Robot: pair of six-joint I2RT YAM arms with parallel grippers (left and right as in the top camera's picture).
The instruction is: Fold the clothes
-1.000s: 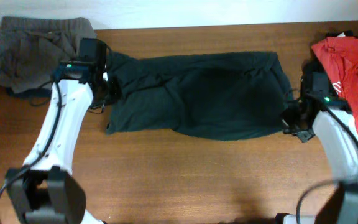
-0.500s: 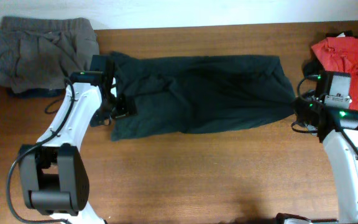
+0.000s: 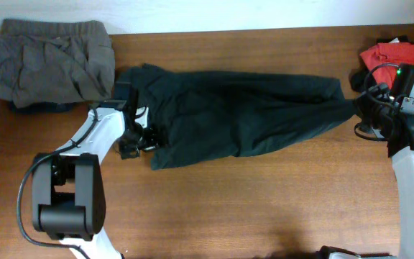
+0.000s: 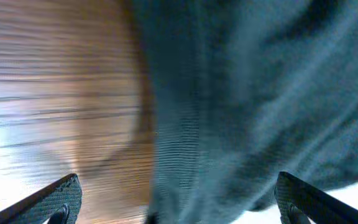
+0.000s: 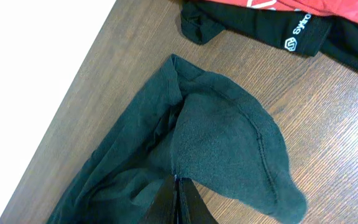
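A dark, blackish-green garment [image 3: 236,115] lies stretched across the middle of the table, one of the clothes. My left gripper [image 3: 144,137] stands open at its left edge, low over the wood. In the left wrist view the fingertips [image 4: 61,196] are wide apart, with the cloth [image 4: 260,93] beneath them and not gripped. My right gripper [image 3: 356,109] is shut on the garment's right end. In the right wrist view the jaws [image 5: 179,186] are pinched tight on a fold of the fabric [image 5: 229,137]. No lettering shows on it.
A grey elastic-waist garment [image 3: 45,61] is heaped at the back left corner. A red T-shirt [image 3: 394,54] lies at the back right, over a black piece with a white logo [image 5: 278,31]. The table's far edge runs close behind the clothes.
My left gripper has opened and let go of the garment's left edge. The right gripper has drawn the cloth to the right and back, stretching it into a point.
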